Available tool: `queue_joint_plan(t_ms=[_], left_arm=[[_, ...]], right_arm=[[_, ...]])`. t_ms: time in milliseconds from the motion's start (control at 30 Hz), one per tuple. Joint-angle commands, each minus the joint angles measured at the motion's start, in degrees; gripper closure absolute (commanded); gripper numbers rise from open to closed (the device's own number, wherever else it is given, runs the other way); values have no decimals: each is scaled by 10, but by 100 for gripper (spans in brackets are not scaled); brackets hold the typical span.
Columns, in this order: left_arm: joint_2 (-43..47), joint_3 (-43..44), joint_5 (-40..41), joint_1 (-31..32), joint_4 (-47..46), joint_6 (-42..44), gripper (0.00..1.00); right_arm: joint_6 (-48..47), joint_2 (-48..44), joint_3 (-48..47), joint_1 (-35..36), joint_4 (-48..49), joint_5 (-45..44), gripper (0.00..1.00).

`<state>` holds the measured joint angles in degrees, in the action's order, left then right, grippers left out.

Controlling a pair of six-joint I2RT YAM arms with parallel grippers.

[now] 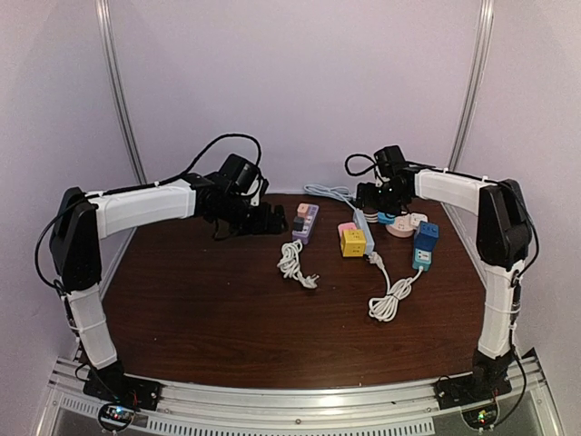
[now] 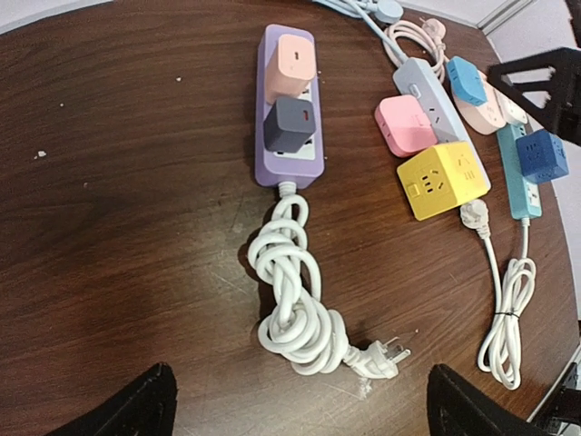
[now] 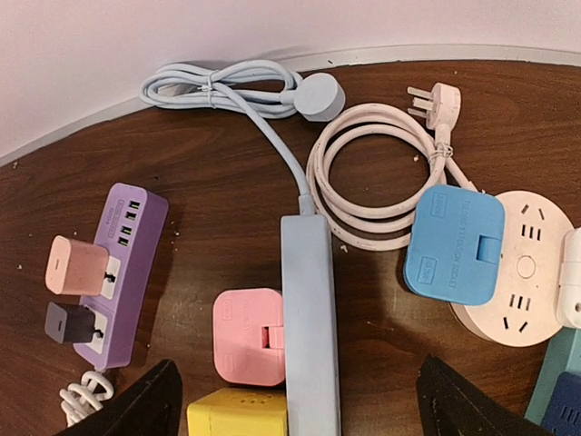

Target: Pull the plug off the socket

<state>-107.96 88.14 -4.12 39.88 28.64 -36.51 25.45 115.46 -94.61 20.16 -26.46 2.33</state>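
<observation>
A purple power strip (image 2: 290, 173) lies at the table's back centre with a peach plug (image 2: 293, 62) and a dark grey plug (image 2: 290, 125) seated in it. It also shows in the top view (image 1: 305, 222) and the right wrist view (image 3: 136, 245). A grey-blue strip (image 3: 310, 309) carries a pink plug (image 3: 247, 336) and a yellow cube (image 3: 238, 413). A blue plug (image 3: 454, 243) sits in a round pink-white socket (image 3: 526, 272). My left gripper (image 1: 268, 218) is open and empty, left of the purple strip. My right gripper (image 1: 368, 195) is open and empty, above the grey-blue strip's far end.
The purple strip's white cord (image 2: 290, 300) lies knotted in front of it. A teal strip (image 2: 519, 182) with a dark blue cube (image 2: 542, 156) lies at the right, its cord coiled nearer. Pale cords are bundled by the back wall (image 3: 218, 86).
</observation>
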Motion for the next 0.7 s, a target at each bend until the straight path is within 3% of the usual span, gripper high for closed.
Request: queue_joint_plan(t_ms=[0,400,667], left_arm=[[11,18,14,6,1,13,2],[1,-21,-2,10,-133,-25,2],[-15,-37,-27,11,-176,-50,3]], right_arm=[[-10,62,-68,-4,-43,-38,11],[9,118,-51,-6,15,45,30],[17,92,-6,10,39,50,55]])
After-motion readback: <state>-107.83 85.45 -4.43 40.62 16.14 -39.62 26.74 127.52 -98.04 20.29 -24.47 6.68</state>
